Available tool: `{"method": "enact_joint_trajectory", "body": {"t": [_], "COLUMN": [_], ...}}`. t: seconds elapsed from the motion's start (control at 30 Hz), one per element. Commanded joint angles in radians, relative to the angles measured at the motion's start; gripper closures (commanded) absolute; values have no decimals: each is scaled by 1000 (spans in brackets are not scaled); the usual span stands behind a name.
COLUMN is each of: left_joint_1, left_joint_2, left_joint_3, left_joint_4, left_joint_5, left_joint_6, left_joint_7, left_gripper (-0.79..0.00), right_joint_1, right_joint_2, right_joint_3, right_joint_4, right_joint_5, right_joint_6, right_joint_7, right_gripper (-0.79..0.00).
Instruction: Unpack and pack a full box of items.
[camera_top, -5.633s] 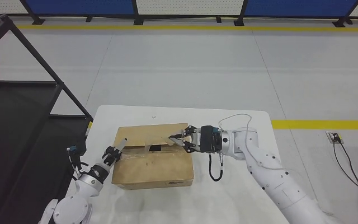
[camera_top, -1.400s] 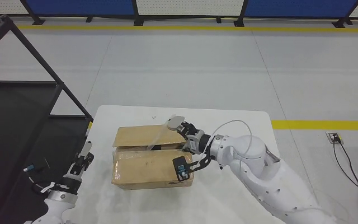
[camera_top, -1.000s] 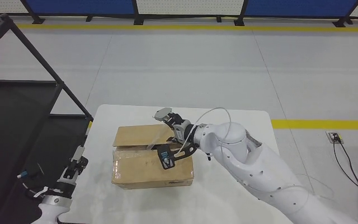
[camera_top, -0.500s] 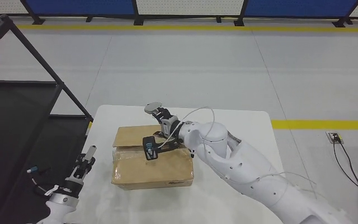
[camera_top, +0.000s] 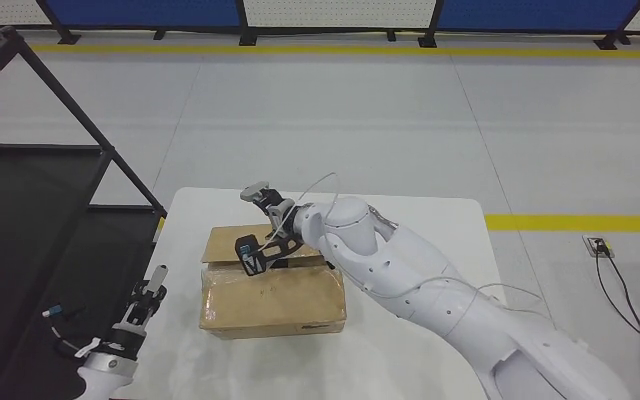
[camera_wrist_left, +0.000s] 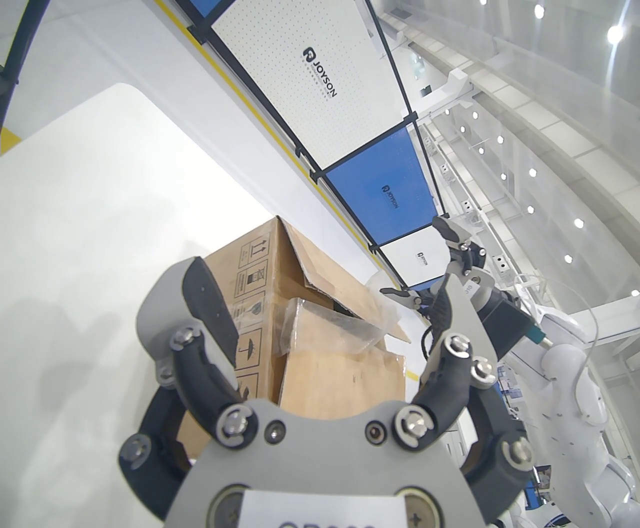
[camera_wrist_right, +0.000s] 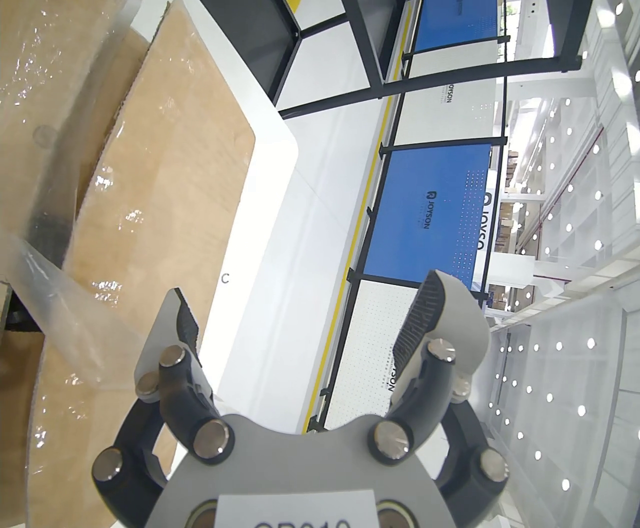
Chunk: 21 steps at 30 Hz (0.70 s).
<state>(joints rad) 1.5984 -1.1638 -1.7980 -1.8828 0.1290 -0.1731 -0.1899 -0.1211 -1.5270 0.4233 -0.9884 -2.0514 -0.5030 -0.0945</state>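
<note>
A brown cardboard box (camera_top: 272, 290) sits on the left half of the white table (camera_top: 430, 220). Its top flaps are parted along the seam, showing a dark gap. Crumpled clear tape (camera_wrist_left: 327, 325) clings to that seam. My right gripper (camera_top: 262, 194) hovers above the middle of the box's far edge, open, with nothing between its fingers. In the right wrist view the gripper (camera_wrist_right: 305, 325) is open, and a loose strip of clear tape (camera_wrist_right: 45, 295) runs from the seam up to the outside of one finger (camera_wrist_right: 177, 325). My left gripper (camera_top: 150, 303) is open, low beside the table's left edge, facing the box (camera_wrist_left: 250, 280).
A black metal rack (camera_top: 60, 190) stands left of the table, close to my left arm. The right half of the table top is bare white surface. Blue and white panels (camera_top: 330, 12) line the far side of the floor.
My right gripper swept left across the box top from its right side to about the middle of its far edge, trailing tape and ending open. My left arm drew back from the box past the table's left edge.
</note>
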Motion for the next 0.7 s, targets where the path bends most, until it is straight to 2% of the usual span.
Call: {"method": "enact_joint_trajectory", "body": {"t": [0.0, 0.3, 0.5, 0.67], "left_joint_1": [-7, -37, -48, -57], "left_joint_2": [0, 0, -1, -1], "left_joint_3": [4, 19, 23, 26], "left_joint_4": [-2, -8, -6, -4], "left_joint_5": [4, 26, 34, 39], "left_joint_6": [4, 19, 26, 32], "left_joint_7": [-5, -24, -28, -31], "left_gripper": [-785, -785, -785, -785], "right_joint_1": [-6, -60, -133, -202], "right_joint_2": [5, 61, 113, 157], "right_joint_3": [8, 71, 144, 202], "right_joint_4": [-8, -127, -263, -377], "right_joint_5": [-7, -81, -141, -200], "right_joint_6": [-23, -160, -218, -309], "right_joint_7": [-13, -7, 35, 62], "right_gripper": [-785, -785, -785, -785]}}
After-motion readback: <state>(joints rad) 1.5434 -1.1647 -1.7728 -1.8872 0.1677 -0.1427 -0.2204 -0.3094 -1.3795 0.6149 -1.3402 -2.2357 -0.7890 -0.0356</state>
